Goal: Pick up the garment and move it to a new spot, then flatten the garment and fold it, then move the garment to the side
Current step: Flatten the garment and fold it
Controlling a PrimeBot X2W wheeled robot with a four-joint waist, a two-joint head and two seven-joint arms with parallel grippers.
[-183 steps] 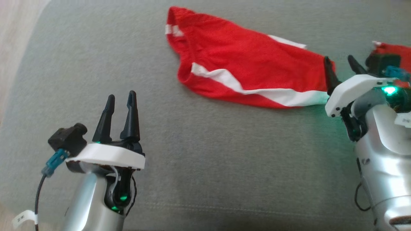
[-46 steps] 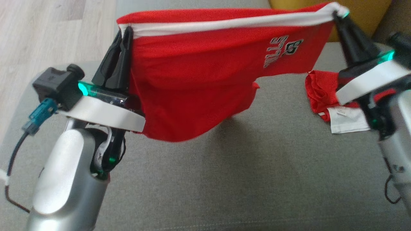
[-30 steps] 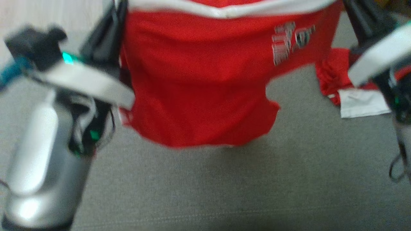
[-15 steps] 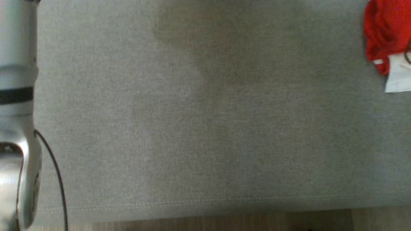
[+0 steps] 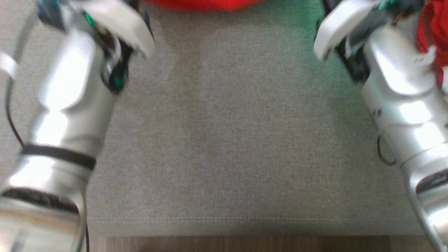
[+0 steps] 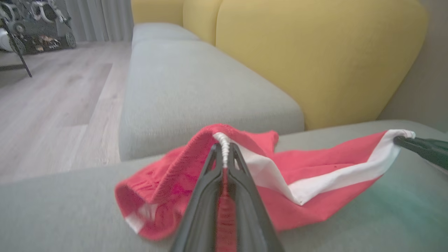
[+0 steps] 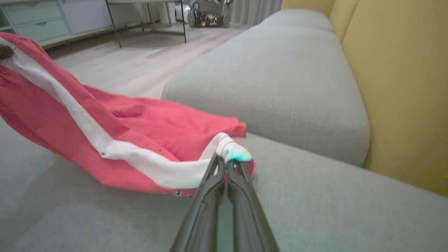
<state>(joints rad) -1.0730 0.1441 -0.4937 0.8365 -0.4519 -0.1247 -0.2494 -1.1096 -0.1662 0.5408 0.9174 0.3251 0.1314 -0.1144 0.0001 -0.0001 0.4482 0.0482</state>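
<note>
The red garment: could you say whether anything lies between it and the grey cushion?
Nothing visible does. The left pincer and right pincer hold the garment over the cushion; another red cloth lies off to the right.

Nothing written can be read here: no word, number or brand.

In the right wrist view the red garment (image 7: 122, 140) carries a few small strokes of lettering (image 7: 176, 193) along its near lower edge. They are mostly tucked under the fold and too small to make out.

In the head view a white tag (image 5: 7, 65) shows at the far left, beside the left forearm (image 5: 66, 94). A pale label (image 5: 423, 59) sits on the far part of the right forearm (image 5: 399, 87), and some small dark marks (image 5: 377, 112) lie nearer on its left side. All three are blurred beyond reading.
</note>
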